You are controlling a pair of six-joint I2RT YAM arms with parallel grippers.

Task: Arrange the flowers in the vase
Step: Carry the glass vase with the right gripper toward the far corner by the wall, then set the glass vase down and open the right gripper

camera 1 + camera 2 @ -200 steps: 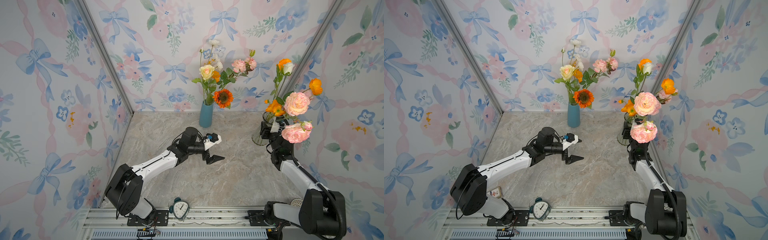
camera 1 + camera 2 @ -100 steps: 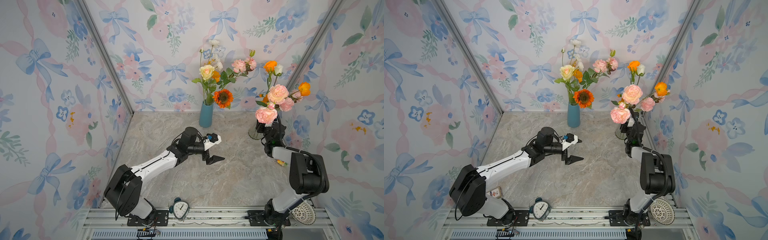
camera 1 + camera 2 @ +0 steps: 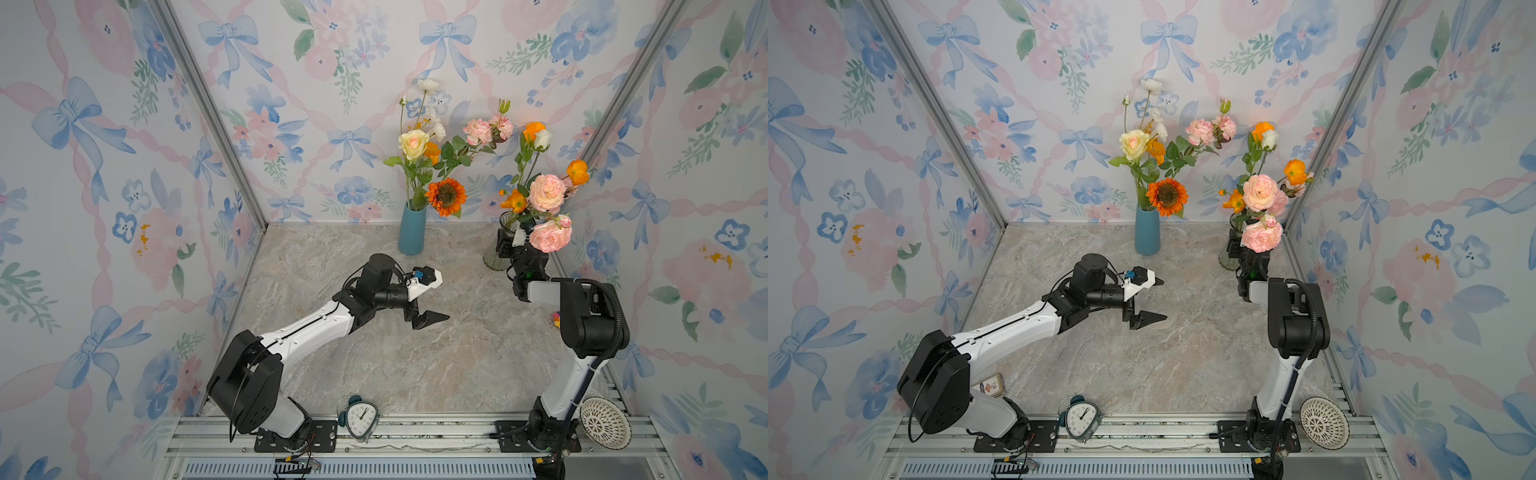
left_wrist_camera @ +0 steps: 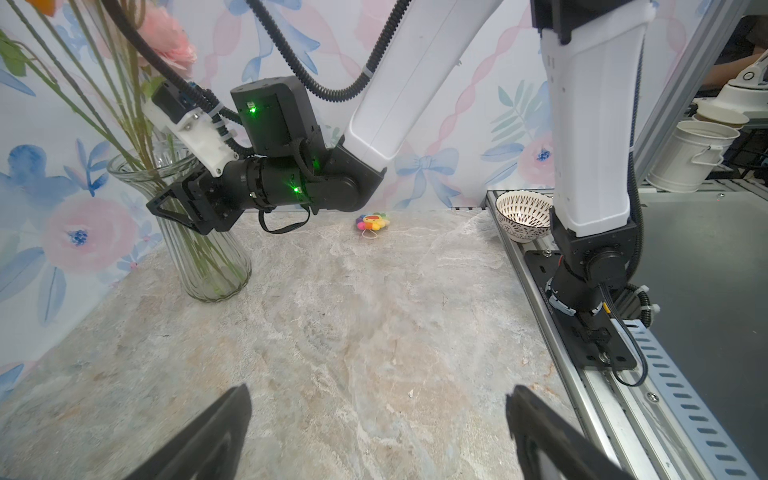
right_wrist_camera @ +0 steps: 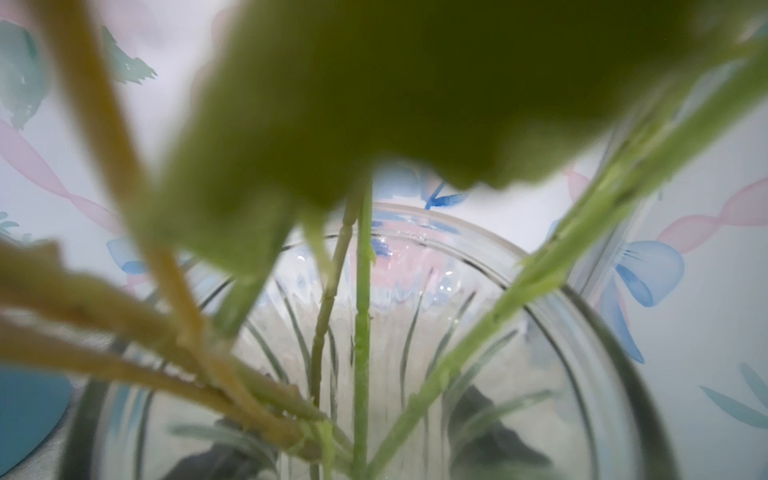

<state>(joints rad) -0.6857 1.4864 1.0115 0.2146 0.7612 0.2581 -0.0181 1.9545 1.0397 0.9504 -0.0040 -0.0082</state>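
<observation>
A blue vase (image 3: 411,232) (image 3: 1147,232) at the back wall holds several flowers, among them an orange sunflower (image 3: 446,195) (image 3: 1166,196). At the right wall a clear glass vase (image 3: 494,257) (image 3: 1227,257) (image 4: 208,266) holds more, a large pink rose (image 3: 547,193) among them. My right gripper (image 3: 509,245) (image 4: 170,203) (image 5: 357,453) is shut on the glass vase's neck. Its dark fingers show through the ribbed glass, with green stems (image 5: 361,332) between them. My left gripper (image 3: 442,296) (image 3: 1158,300) (image 4: 378,415) hangs open and empty over mid-table.
An alarm clock (image 3: 360,419) and a patterned bowl (image 3: 604,422) sit on the front rail. A small rainbow plush (image 4: 371,221) lies by the right wall, behind the right arm. A small card box (image 3: 992,384) rests beside the left arm's base.
The glass vase's bunch was nearer the right wall half a second ago and now stands further left. The right arm's elbow has swung up and forward. The left arm has not moved.
</observation>
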